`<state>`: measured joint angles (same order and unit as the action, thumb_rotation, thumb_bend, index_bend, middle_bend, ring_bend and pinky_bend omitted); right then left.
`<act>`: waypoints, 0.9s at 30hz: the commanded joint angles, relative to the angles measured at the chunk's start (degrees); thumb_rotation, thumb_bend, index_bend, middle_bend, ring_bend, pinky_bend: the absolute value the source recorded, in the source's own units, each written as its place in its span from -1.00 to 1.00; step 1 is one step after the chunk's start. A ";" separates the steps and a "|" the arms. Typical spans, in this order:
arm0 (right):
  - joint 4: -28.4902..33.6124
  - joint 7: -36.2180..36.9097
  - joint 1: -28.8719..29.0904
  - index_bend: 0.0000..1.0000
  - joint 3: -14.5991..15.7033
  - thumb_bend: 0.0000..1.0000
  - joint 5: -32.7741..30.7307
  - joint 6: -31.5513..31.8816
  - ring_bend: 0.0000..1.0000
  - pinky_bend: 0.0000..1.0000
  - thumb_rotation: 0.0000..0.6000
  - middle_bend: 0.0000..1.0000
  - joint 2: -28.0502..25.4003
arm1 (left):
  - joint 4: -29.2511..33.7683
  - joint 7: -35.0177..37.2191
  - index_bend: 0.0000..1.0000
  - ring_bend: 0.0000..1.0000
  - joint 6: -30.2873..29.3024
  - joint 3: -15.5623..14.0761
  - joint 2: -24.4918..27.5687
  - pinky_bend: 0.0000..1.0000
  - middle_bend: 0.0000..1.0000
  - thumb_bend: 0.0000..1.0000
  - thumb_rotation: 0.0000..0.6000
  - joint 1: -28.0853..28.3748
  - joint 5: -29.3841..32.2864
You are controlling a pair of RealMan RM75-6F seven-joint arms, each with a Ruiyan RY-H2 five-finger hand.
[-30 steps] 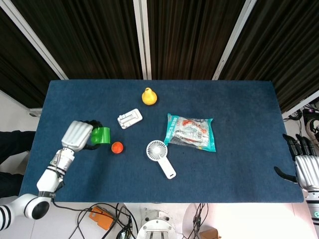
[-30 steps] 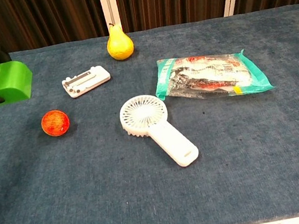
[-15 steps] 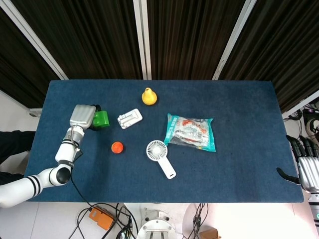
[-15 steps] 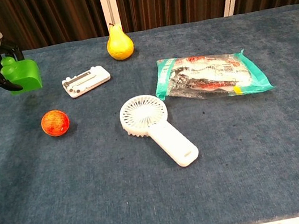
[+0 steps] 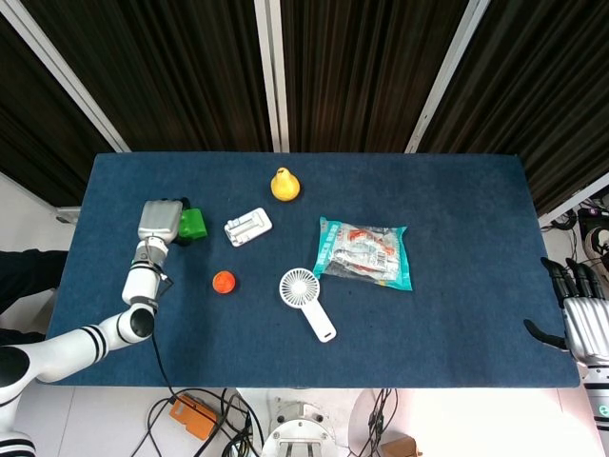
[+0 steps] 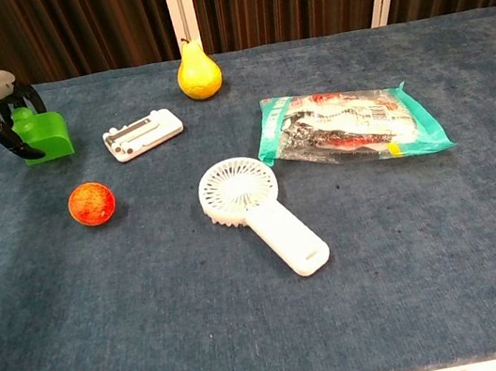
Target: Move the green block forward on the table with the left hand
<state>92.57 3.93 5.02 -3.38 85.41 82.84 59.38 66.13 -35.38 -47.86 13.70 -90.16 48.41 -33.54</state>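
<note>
Green block [image 5: 193, 225] sits in your left hand [image 5: 160, 221] near the left edge of the blue table [image 5: 457, 200] in the head view, level with a white clip-like gadget [image 5: 247, 227] to its right. A second ago the block was lower, just beside the orange ball [image 5: 224, 281]; it is now well apart from the ball and further forward, so the move looks nearly done. Your right hand [image 5: 582, 319] hangs off the table's right edge, fingers loosely apart, holding nothing. A pear [image 5: 284, 184], snack bag [image 5: 363, 252] and white fan [image 5: 306, 300] have not moved.

In the chest view, your left hand's dark fingers [image 6: 6, 131] wrap the block [image 6: 44, 136], which now appears to rest on the cloth rather than hang above it. By my reading, only the release remains; open slowly so the block does not tip.
</note>
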 commanded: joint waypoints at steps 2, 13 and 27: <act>-0.05 0.12 -0.07 -0.93 -0.01 -0.33 -0.05 0.06 -1.00 -0.82 1.00 -0.65 -0.04 | 1.93 -0.07 -0.99 -0.85 -0.54 -0.39 1.20 -0.41 -0.87 -0.95 1.00 -0.03 -0.05; -1.71 1.98 -0.46 -0.93 0.21 -0.33 0.23 0.27 -1.00 -0.82 1.00 -0.65 -0.49 | 22.46 9.60 -1.00 -0.93 -14.29 -2.44 15.27 -0.63 -0.93 -0.96 1.00 -10.69 -11.98; -4.10 5.14 -0.41 -0.93 0.57 -0.33 2.65 1.45 -1.00 -0.82 1.00 -0.65 0.45 | 30.34 23.35 -1.00 -1.00 -41.32 -15.81 24.09 -0.93 -0.97 -0.99 1.00 -32.47 -40.38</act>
<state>88.57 8.93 4.63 -2.89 87.93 84.20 59.79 95.57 -15.45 -85.77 1.05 -68.22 19.73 -69.86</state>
